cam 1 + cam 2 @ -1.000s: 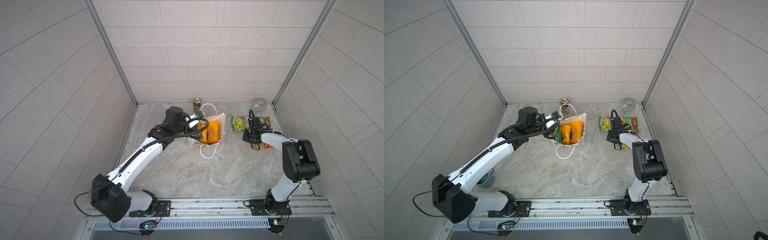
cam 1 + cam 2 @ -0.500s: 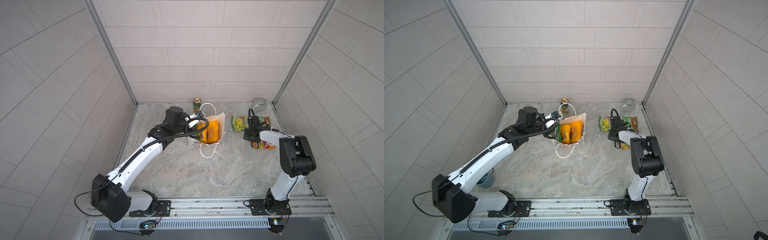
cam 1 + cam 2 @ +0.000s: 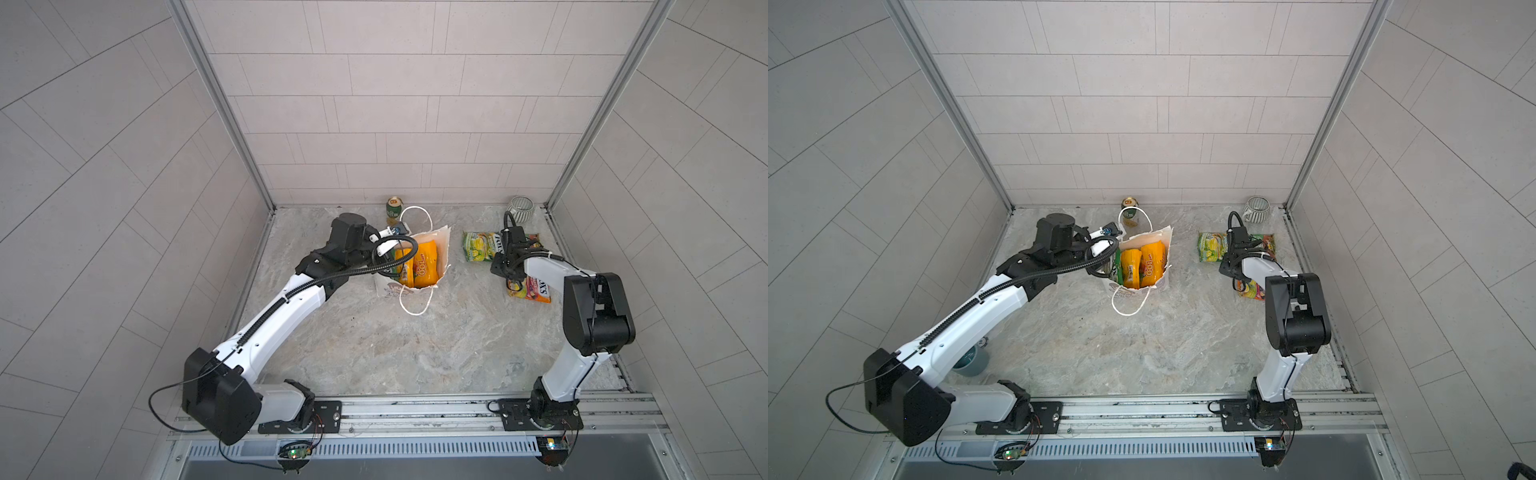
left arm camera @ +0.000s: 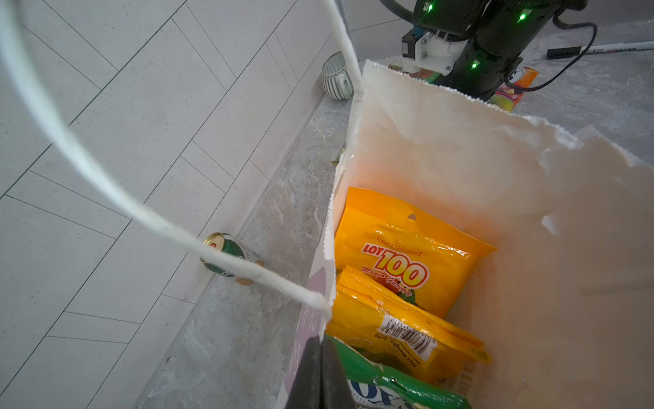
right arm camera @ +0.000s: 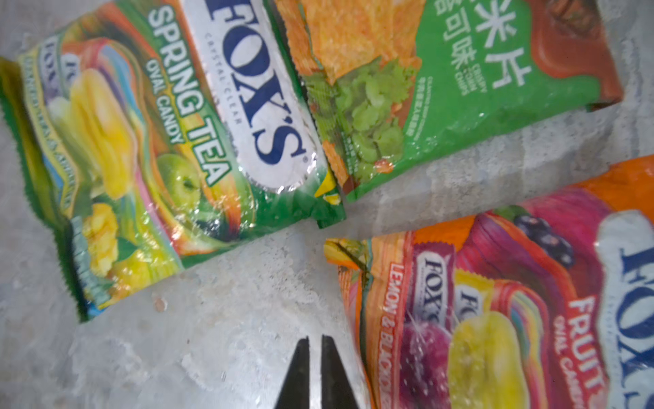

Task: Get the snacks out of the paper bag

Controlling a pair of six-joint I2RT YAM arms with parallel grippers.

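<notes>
Both arms are white shells with chunky black joint housings, left arm (image 3: 282,316) and right arm (image 3: 544,270) alike. A ribbed black cable hose (image 3: 332,279) runs along the left one (the right wrist has little green LEDs (image 4: 474,65)). The fingers (image 5: 295,375) are black wedges.

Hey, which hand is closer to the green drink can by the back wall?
Left. The left hand pinches the rim of the paper bag, close to the green drink can; the right hand is across the table, over the snack packets.
</notes>
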